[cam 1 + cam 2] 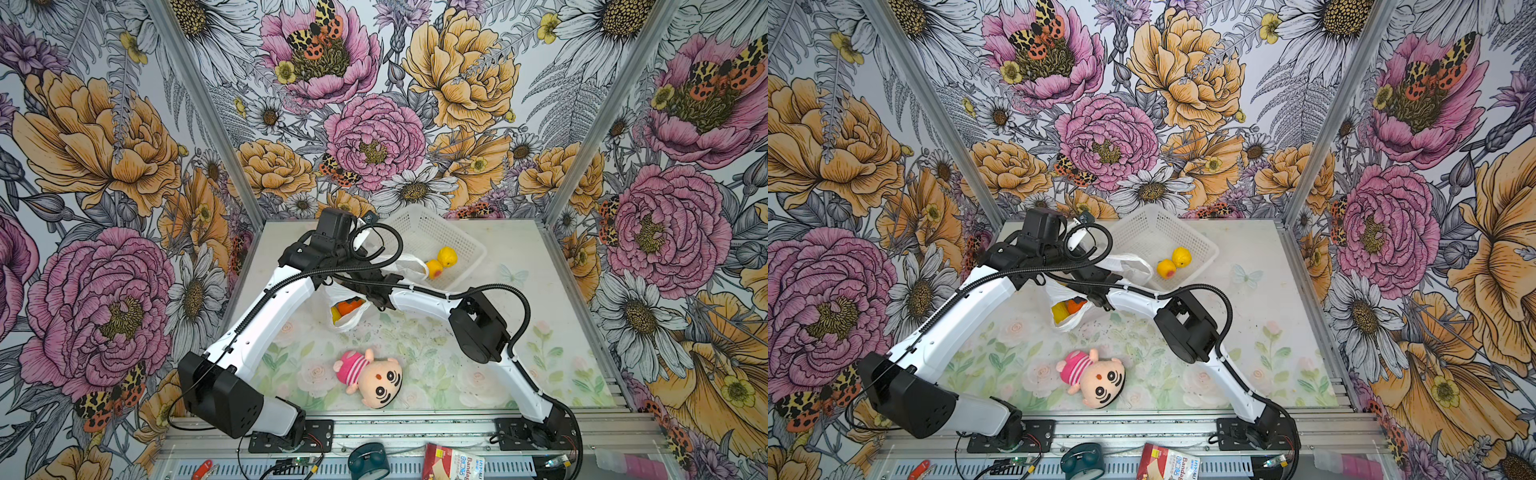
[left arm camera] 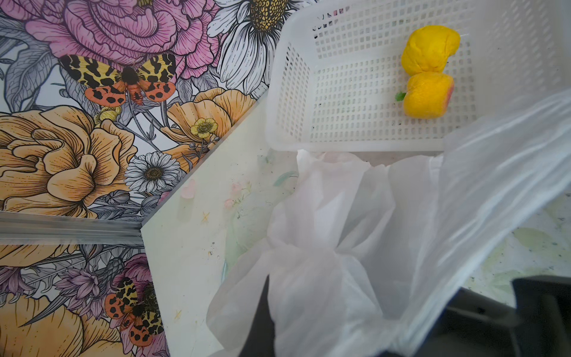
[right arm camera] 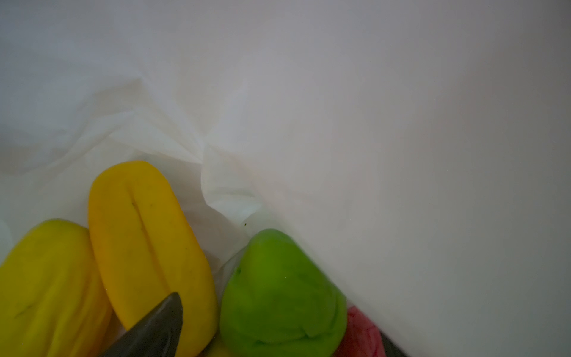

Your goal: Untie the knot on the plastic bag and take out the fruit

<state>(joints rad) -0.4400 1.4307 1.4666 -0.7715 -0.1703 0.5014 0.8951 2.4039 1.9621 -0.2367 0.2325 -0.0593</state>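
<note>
The plastic bag (image 1: 353, 322) (image 1: 1069, 322) lies mid-table with its mouth wide open, yellow and orange fruit (image 1: 348, 308) showing inside. The knot is out of view. My left gripper (image 2: 268, 304) is shut on a fold of the plastic bag (image 2: 324, 278), holding its upper edge up beside the basket. My right gripper (image 3: 275, 337) reaches inside the bag and is open. One finger (image 3: 154, 327) lies over a long yellow fruit (image 3: 145, 241), and the green fruit (image 3: 278, 296) sits between the jaws without being touched. A pink-red fruit (image 3: 358, 333) lies beside it.
A white perforated basket (image 1: 419, 230) (image 1: 1142, 232) (image 2: 340, 145) at the back holds two yellow fruits (image 1: 441, 262) (image 1: 1174, 262) (image 2: 428, 71). A pink-striped plush doll (image 1: 370, 374) (image 1: 1094, 374) lies near the front. The two arms cross over the bag.
</note>
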